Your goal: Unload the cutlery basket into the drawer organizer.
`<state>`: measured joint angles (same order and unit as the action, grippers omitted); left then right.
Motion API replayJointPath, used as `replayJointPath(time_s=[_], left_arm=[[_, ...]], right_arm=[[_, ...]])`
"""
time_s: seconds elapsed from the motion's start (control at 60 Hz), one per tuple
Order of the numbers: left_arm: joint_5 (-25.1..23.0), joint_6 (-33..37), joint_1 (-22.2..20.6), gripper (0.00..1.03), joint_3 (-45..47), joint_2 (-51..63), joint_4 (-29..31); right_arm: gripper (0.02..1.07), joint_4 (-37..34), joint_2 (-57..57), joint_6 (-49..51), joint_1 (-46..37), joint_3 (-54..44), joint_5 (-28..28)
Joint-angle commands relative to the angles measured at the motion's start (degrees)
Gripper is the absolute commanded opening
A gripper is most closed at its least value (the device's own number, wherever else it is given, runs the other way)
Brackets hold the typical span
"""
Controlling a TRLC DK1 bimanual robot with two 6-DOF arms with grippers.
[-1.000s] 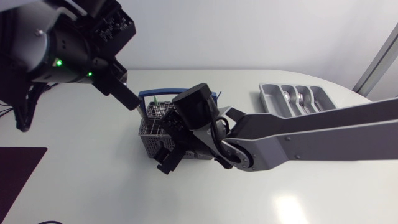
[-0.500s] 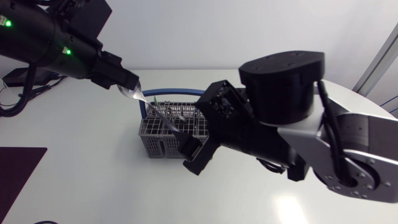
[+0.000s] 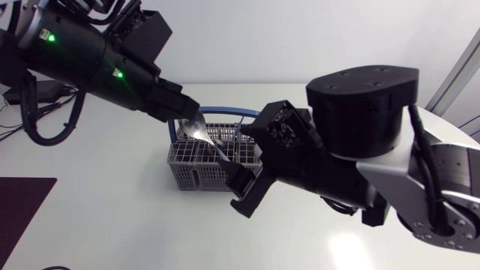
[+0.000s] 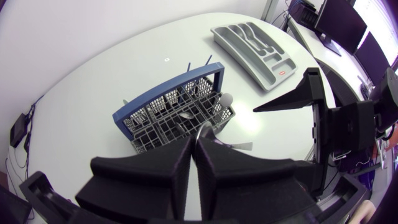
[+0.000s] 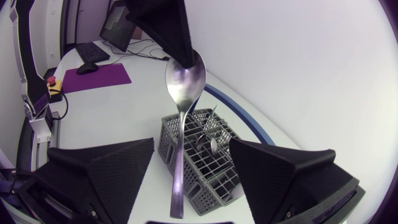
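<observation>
The grey wire cutlery basket (image 3: 196,162) with a blue handle stands mid-table and holds several pieces. My left gripper (image 3: 182,114) hangs above it, shut on the bowl of a steel spoon (image 3: 196,130). The spoon's handle slants down toward my right gripper (image 3: 244,187). In the right wrist view the spoon (image 5: 184,79) hangs from the left fingers, its handle between the open right gripper's (image 5: 191,149) fingers, touching neither. In the left wrist view the left gripper (image 4: 194,142) pinches the spoon over the basket (image 4: 176,114). The grey organizer (image 4: 281,67) lies beyond it.
My right arm's bulky black joint (image 3: 360,105) fills the right half of the head view and hides the organizer there. A purple mat (image 3: 19,206) lies at the table's front left. One right finger (image 4: 298,96) shows beside the basket in the left wrist view.
The left gripper lowered the spoon a little over the basket and carried it right, toward the right gripper. The right arm swung up over the basket, and its fingers have drawn in slightly.
</observation>
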<state>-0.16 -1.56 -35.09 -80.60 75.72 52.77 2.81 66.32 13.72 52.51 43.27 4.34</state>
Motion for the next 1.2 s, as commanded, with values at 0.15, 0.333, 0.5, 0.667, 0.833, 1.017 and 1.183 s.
replayJointPath(time_s=[0.15,0.333,0.5,0.667,0.833,1.017,1.183], left_arm=[[-3.09,-1.25,-0.5,0.08,1.41,1.09,-3.47],[-3.7,-1.07,-1.91,0.08,2.55,1.53,-5.66],[-5.2,-0.99,-2.44,0.08,4.04,1.97,-6.28],[-5.81,-0.81,-2.35,0.08,4.31,1.97,-6.37],[-6.25,-0.9,-2.79,0.08,3.96,2.06,-6.37],[-6.43,-0.9,-3.49,0.08,3.69,2.06,-6.37],[-6.52,-0.81,-3.76,0.08,3.43,1.97,-6.37]], right_arm=[[0.81,1.85,2.49,0.26,0.31,-0.9,0.23],[0.81,3.52,2.76,0.26,-0.04,-2.22,0.32],[0.75,4.75,2.67,0.96,-0.48,-3.89,0.32],[0.61,5.45,2.41,1.49,-1.45,-5.21,-0.38],[0.61,5.54,2.85,1.49,-1.53,-5.12,-0.47],[0.52,6.07,3.81,1.49,-1.53,-4.95,-0.56],[0.43,6.16,4.69,1.4,-1.53,-4.59,-0.56]])
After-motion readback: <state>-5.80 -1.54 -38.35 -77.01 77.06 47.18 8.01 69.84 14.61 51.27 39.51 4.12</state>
